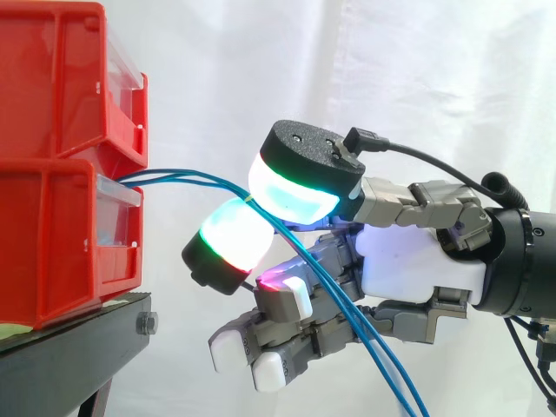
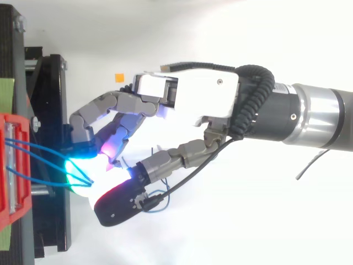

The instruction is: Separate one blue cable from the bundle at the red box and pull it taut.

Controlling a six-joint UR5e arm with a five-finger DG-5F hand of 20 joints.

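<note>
Plain red bins on black stand; blue cables; white curtain; white-and-grey hand, fingers glowing cyan, green, red, magenta.

Red bins look like glossy moulded plastic, with clear plastic strips on the fronts. The black bench is matt painted metal with a bare steel bolt. Blue cables have a smooth, slightly shiny jacket. Robot hand: smooth white plastic shell, matt grey links, frosted translucent fingertips with matt black caps. Curtain is soft white cloth.
</note>
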